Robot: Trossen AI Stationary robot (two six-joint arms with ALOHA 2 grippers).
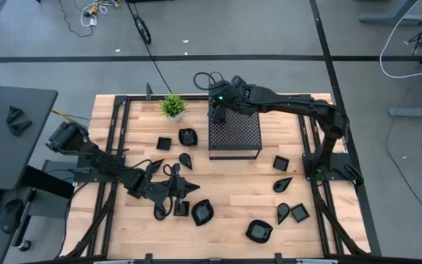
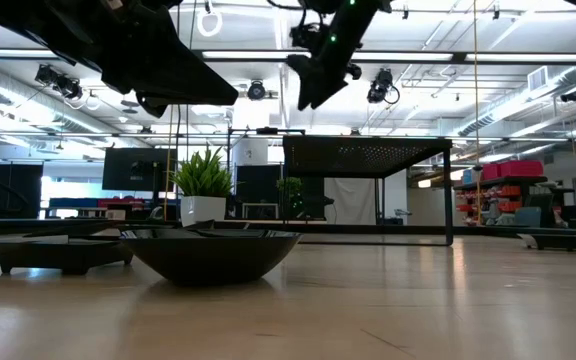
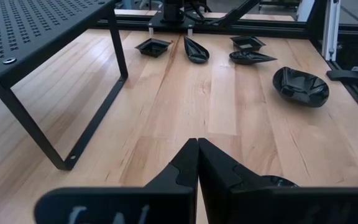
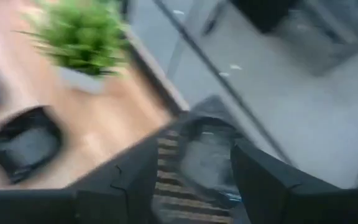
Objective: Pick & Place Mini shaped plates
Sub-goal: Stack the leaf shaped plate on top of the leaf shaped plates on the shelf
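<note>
Several small glossy black plates lie scattered flat on the wooden table: a square plate (image 1: pixel 165 143), a rounded plate (image 1: pixel 187 136), a teardrop plate (image 1: pixel 283 183) and a rounded plate (image 1: pixel 201 212) among them. My left gripper (image 1: pixel 193 188) hovers shut among the near-left group, with nothing between its fingers (image 3: pixel 197 152); a plate's rim (image 3: pixel 278 182) shows just beside it. My right gripper (image 1: pixel 218 103) is open over the far left corner of the perforated box (image 1: pixel 234 133). In the right wrist view (image 4: pixel 194 168) its fingers stand either side of that blurred corner.
The black perforated box stands on thin legs (image 3: pixel 92 124) mid-table. A small green potted plant (image 1: pixel 173 107) sits at the far edge, left of the box. A wide rounded plate (image 2: pixel 213 255) fills the low view's foreground. Bare wood lies between the box and the near-right plates (image 3: pixel 300 86).
</note>
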